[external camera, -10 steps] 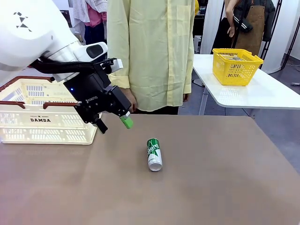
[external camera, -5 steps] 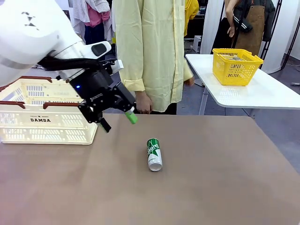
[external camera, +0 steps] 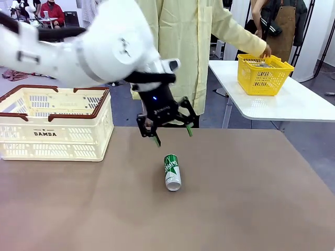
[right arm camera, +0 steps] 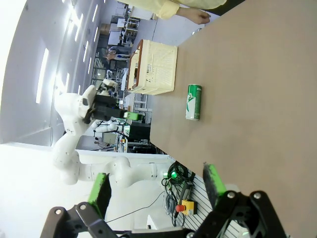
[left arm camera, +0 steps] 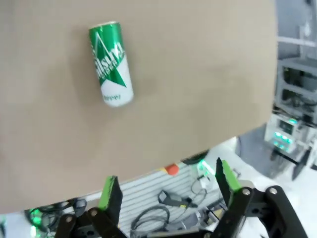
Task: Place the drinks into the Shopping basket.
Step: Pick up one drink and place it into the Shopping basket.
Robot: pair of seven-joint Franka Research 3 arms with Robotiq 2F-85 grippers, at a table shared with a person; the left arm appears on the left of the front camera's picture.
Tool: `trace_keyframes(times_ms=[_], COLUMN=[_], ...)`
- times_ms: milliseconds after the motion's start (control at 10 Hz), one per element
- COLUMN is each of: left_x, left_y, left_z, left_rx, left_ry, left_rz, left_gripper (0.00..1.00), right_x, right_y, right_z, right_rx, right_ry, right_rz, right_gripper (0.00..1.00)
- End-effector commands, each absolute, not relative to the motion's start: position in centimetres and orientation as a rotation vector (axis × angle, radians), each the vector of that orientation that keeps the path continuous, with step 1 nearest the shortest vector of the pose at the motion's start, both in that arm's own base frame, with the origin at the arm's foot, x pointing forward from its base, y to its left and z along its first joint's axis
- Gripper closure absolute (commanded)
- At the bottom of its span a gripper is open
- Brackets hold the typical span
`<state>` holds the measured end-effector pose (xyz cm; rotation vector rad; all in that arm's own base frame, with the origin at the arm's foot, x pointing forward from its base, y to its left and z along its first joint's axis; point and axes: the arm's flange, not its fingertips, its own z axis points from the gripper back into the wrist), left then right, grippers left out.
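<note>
A green drink can with white lettering lies on its side in the middle of the brown table; it is also the can in the left wrist view and the can in the right wrist view. My left gripper hangs open just beyond the can and above the table, nothing between its green-padded fingers. The cream Shopping basket with its dark red rim stands at the table's left; the same basket is in the right wrist view. My right gripper is open and holds nothing, well away from the can.
A person in a pale yellow shirt stands at the far edge and reaches a hand to a yellow mesh basket on the white side table. The brown tabletop is bare to the right of the can.
My left gripper swung right, from beside the Shopping basket to just beyond the green can, still open. The person's arm moved out to the yellow basket. The can stayed put.
</note>
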<state>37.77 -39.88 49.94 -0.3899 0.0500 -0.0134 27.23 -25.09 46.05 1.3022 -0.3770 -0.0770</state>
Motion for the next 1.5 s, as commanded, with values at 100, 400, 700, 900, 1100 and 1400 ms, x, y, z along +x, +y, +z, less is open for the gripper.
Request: trace_keyframes(times_ms=[100, 400, 700, 900, 1100, 1400], left_x=[40.2, 41.7, 42.3, 43.0, 43.5, 44.1], left_y=[-42.6, -43.5, -44.5, -44.6, -44.5, -44.2], left_z=[46.7, 41.2, 36.9, 34.9, 32.5, 31.2], left_rx=[-0.217, -0.191, -0.14, -0.099, -0.054, -0.08], left_ry=[0.001, -0.072, -0.008, 0.0, 0.018, -0.012], left_rz=[-0.013, 0.086, 0.083, 0.087, 0.106, 0.102], left_gripper=[0.0, 0.0, 0.0, 0.0, 0.0, 0.0], right_x=[27.0, 27.0, 27.0, 27.0, 27.0, 27.0], right_y=[-25.2, -25.2, -25.2, -25.2, -25.2, -25.2], right_z=[46.1, 46.1, 46.1, 46.1, 46.1, 46.1], right_rx=[1.297, 1.297, 1.297, 1.297, 1.297, 1.297], right_ry=[-0.38, -0.38, -0.38, -0.38, -0.38, -0.38], right_rz=[-0.058, -0.058, -0.058, -0.058, -0.058, -0.058], right_gripper=[0.0, 0.0, 0.0, 0.0, 0.0, 0.0])
